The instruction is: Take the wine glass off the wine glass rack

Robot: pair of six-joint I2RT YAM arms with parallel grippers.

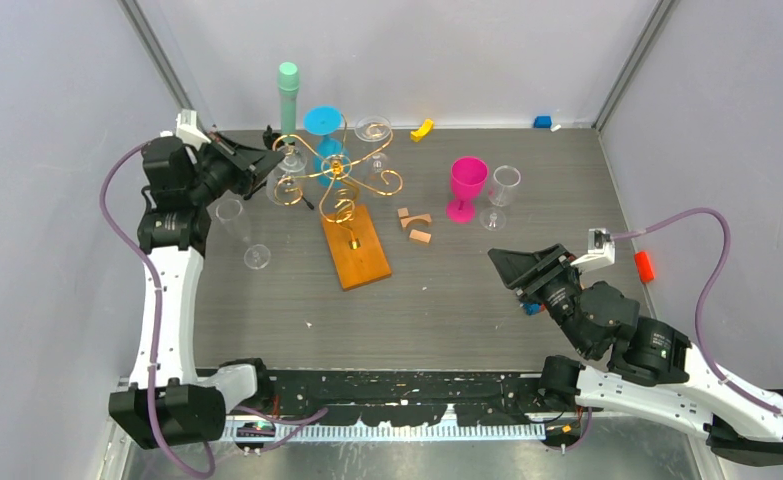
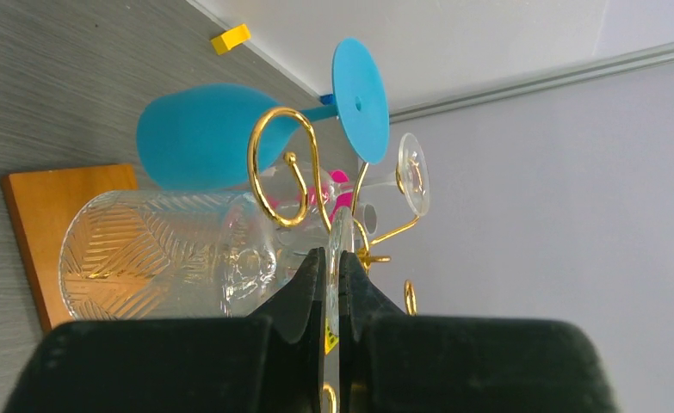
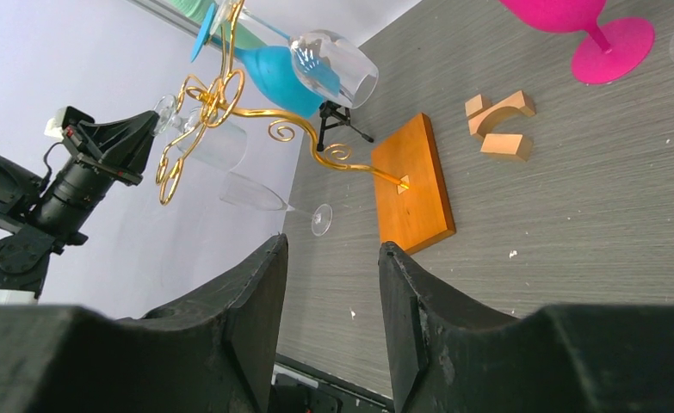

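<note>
Black left claw [image 2: 331, 265], outstretched, pinches wine glass [image 2: 161, 254]

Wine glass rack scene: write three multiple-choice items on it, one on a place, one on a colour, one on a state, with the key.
1. Where is the pink goblet?
A. upright on the table, right of the wine glass rack
B. hanging from the rack
C. lying on its side

2. What colour is the opaque wine glass hanging on the rack?
A. red
B. blue
C. green

3. The left gripper is:
A. open above the table
B. shut on the pink goblet
C. shut on the foot of the clear patterned wine glass

Key: A, the top view shows it standing clear of the rack. B, the left wrist view shows a blue bowl and foot. C, the jaws pinch the thin clear disc.
</note>
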